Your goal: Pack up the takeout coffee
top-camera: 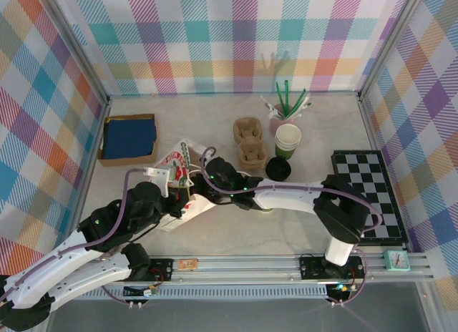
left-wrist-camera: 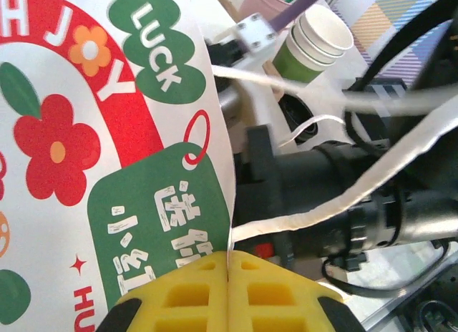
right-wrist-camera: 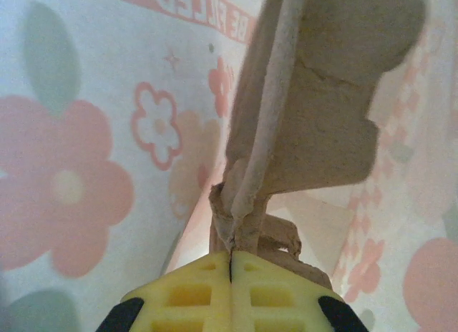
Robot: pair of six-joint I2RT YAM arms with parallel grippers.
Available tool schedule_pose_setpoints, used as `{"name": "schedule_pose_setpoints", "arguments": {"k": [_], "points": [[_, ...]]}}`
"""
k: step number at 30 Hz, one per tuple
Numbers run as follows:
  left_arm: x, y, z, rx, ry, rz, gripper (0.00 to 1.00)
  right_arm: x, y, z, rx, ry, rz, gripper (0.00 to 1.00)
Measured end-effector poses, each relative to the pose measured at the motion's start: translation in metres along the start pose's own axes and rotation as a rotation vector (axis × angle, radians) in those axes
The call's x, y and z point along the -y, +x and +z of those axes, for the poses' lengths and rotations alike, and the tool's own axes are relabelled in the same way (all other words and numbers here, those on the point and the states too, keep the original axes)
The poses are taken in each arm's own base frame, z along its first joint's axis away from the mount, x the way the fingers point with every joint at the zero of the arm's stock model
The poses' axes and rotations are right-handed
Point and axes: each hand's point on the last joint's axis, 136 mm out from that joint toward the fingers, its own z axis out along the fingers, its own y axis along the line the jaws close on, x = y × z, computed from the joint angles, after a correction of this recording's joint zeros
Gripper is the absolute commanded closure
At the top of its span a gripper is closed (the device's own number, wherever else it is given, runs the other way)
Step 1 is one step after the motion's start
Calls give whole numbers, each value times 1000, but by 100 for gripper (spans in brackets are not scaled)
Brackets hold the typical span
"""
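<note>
The left gripper [left-wrist-camera: 227,256] has its yellow jaws pressed together on the edge of the white paper bag [left-wrist-camera: 107,167], which is printed with red flowers and green patches. The right gripper [right-wrist-camera: 230,255] is inside that bag, its jaws pinching a brown cardboard piece [right-wrist-camera: 322,96]. The bag lies tilted on a pale, marble-like tabletop [top-camera: 215,117], closed in by pastel checked walls [top-camera: 229,38], with a metal rail [top-camera: 250,264] along the near edge. On the tabletop are one brown cup tray [top-camera: 250,149], one stack of paper cups [top-camera: 288,139], one pink cup [top-camera: 279,121] of green and white sticks, one black lid [top-camera: 278,169], one checkerboard [top-camera: 368,196], and one box [top-camera: 129,140] with blue inside; one small clock [top-camera: 396,259] sits on the rail. I cannot tell whether the black lid caps a cup, so I cannot place the takeout coffee. What the brown piece belongs to is also unclear.
</note>
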Motion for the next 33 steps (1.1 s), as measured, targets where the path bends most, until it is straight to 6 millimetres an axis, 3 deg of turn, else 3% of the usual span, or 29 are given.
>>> {"name": "schedule_pose_setpoints", "arguments": {"k": [5, 11, 18, 24, 28, 33], "points": [[-13, 16, 8, -48, -55, 19, 100, 4, -24, -21, 70, 38, -43, 100], [-29, 33, 13, -118, -137, 55, 100, 12, -36, -38, 124, 108, -79, 100], [-33, 27, 10, -95, -158, 60, 100, 5, -40, -60, 167, 113, -100, 100], [-40, 21, 8, -77, -214, 70, 100, 21, -30, -77, 156, 157, -90, 100], [-40, 8, 5, -66, -256, 81, 100, 33, -22, -113, 177, 196, -86, 100], [-45, -3, 3, -41, -318, 95, 100, 27, -24, -159, 243, 180, -85, 100]]}}
